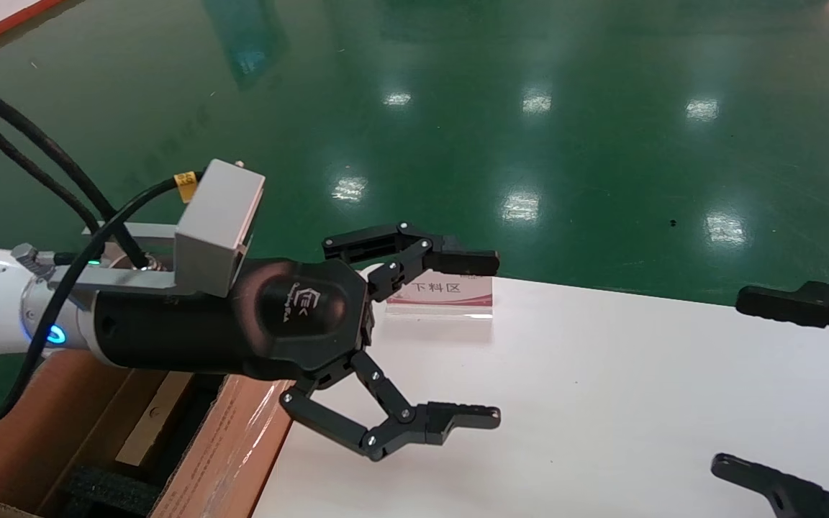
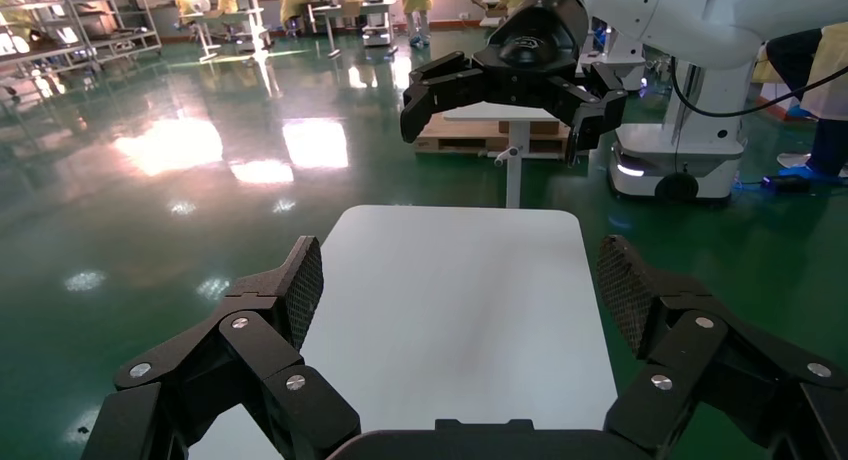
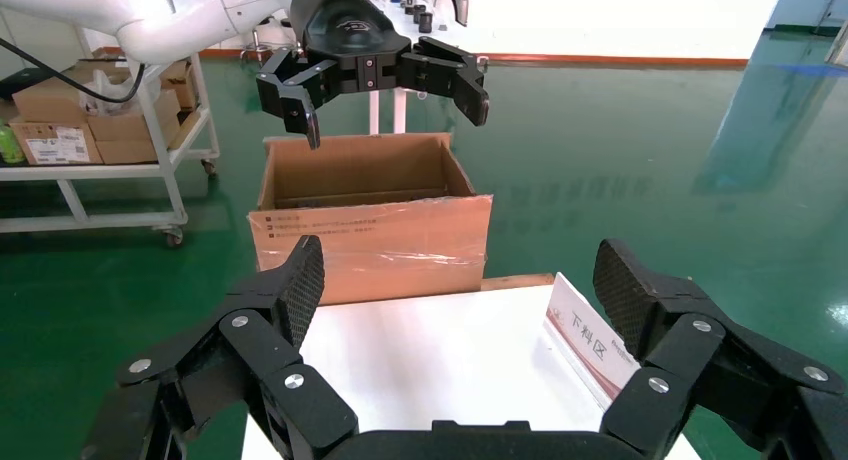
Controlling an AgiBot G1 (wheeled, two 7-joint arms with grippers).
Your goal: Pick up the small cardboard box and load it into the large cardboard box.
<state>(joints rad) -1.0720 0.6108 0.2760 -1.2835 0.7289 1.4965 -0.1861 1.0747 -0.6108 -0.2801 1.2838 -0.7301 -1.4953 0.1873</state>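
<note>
The large cardboard box (image 1: 231, 446) stands open off the white table's left end, with glossy tape on its near flap and black foam (image 1: 109, 489) inside. It also shows in the right wrist view (image 3: 370, 235). A paler tan flat piece (image 1: 150, 421) lies inside it; I cannot tell whether it is the small cardboard box. No small box shows elsewhere. My left gripper (image 1: 494, 338) is open and empty above the table's left part, just right of the large box. My right gripper (image 1: 730, 381) is open and empty over the table's right end.
The white table (image 1: 601, 403) carries a small white and red sign (image 1: 443, 295) at its far edge. Green floor lies beyond. In the right wrist view a shelf cart (image 3: 110, 170) with cartons stands past the large box.
</note>
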